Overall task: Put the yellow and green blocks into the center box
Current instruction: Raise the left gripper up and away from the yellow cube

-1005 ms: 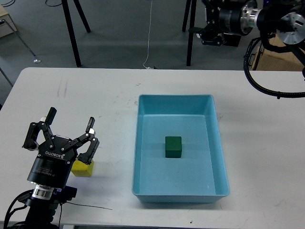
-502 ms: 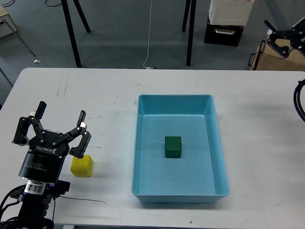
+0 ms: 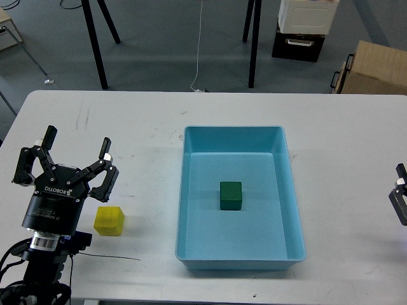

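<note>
The yellow block (image 3: 109,220) sits on the white table, left of the light blue tray (image 3: 234,129). The dark green block (image 3: 231,195) lies on the tray floor near its middle. My left gripper (image 3: 66,160) is open and empty, with its fingers spread. It stands just up and left of the yellow block and does not touch it. Only a small dark part of my right gripper (image 3: 400,198) shows at the right edge of the view, over the table to the right of the tray. Its fingers cannot be told apart.
A brown cardboard box (image 3: 376,68) and a black-and-white case (image 3: 304,27) stand on the floor beyond the table's far right. Black stand legs (image 3: 95,44) rise behind the far edge. A thin black cable (image 3: 111,257) lies on the table near the front left.
My left gripper has drawn back to the left, uncovering the yellow block. My right arm has left the top right corner and now shows only at the right edge, lower down.
</note>
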Available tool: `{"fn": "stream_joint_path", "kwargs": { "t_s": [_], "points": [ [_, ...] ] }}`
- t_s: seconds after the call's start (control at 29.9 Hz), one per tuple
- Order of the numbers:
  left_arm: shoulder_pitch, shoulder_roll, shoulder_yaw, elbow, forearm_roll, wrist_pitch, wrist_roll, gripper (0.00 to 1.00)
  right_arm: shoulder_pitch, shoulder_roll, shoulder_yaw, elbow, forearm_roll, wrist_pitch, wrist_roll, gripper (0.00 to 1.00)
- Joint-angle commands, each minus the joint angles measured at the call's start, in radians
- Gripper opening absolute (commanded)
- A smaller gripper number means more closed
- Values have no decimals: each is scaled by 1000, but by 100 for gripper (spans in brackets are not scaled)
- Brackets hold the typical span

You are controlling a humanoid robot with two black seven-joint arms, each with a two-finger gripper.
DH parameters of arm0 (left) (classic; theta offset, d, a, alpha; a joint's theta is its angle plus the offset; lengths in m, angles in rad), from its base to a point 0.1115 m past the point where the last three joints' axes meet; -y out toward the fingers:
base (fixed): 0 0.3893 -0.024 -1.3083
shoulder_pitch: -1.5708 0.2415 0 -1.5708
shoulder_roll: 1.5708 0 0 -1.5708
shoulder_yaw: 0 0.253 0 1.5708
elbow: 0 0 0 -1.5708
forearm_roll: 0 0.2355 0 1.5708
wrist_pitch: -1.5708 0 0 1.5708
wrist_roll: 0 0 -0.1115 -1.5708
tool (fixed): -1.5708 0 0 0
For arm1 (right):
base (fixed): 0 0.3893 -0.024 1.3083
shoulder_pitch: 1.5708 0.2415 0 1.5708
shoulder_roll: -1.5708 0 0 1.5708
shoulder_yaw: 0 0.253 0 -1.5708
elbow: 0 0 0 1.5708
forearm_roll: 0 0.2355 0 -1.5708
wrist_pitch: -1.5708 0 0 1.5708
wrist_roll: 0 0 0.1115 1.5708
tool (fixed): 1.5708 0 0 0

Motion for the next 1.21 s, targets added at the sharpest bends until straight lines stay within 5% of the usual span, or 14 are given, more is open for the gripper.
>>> {"fn": "stream_joint_path", "kwargs": {
  "t_s": [0.0,0.17,0.33,0.5,0.7,0.9,1.17],
  "points": [
    [-9,-1,-10,3,-2,-1,-2,100,-17,9,17,-13,-1,-3,10,100],
    [-28,3,-31,33,0,-7,4,100,-63,-35,41,10,-1,-1,2,100],
    [-129,69,-148,170,-5,-7,57,100,-106,-65,43,29,-3,-1,1,100],
    [-227,98,-214,187,-32,-7,7,100,-103,-62,52,22,-3,-3,5,100],
    [-412,336,-190,190,-29,-7,-76,100,-82,-42,67,30,0,2,11,100],
    [-644,719,149,194,23,-7,-64,100,-11,-14,67,21,-1,2,10,100],
    [-1119,838,741,190,337,-7,-55,100,33,9,37,-14,-14,2,8,100]
  ]
}}
